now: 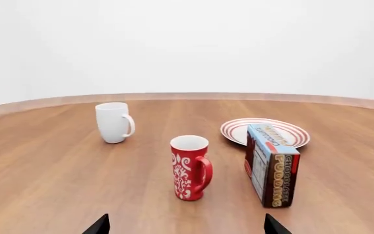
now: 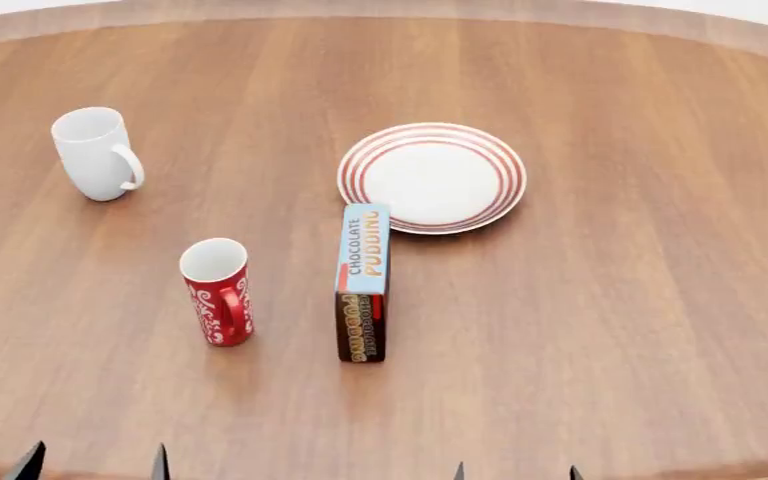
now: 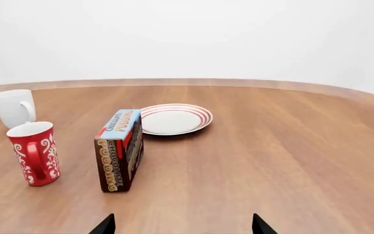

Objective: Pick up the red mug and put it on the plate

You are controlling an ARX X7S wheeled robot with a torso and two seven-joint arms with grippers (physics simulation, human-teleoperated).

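A round wooden worktop (image 2: 651,300) carries four things. The red mug (image 2: 217,291), patterned with white swirls, stands upright toward the near edge on the robot's left side, its handle turned toward the near edge. Just beside it, toward the middle, a chocolate pudding box (image 2: 364,282) stands on its long narrow side. Beyond the box's far end, close to it, lies the plate (image 2: 432,177), white with red rings, nothing on it. A plain white mug (image 2: 96,153) stands upright nearer the far left edge, well apart from the red one.

Only dark fingertips show at the near edge. The left claw (image 2: 95,462) is spread open and holds nothing; the red mug stands ahead of it and slightly toward the middle, not touching. The right claw (image 2: 516,470) is likewise spread open and holds nothing, with the mug well off to its left.
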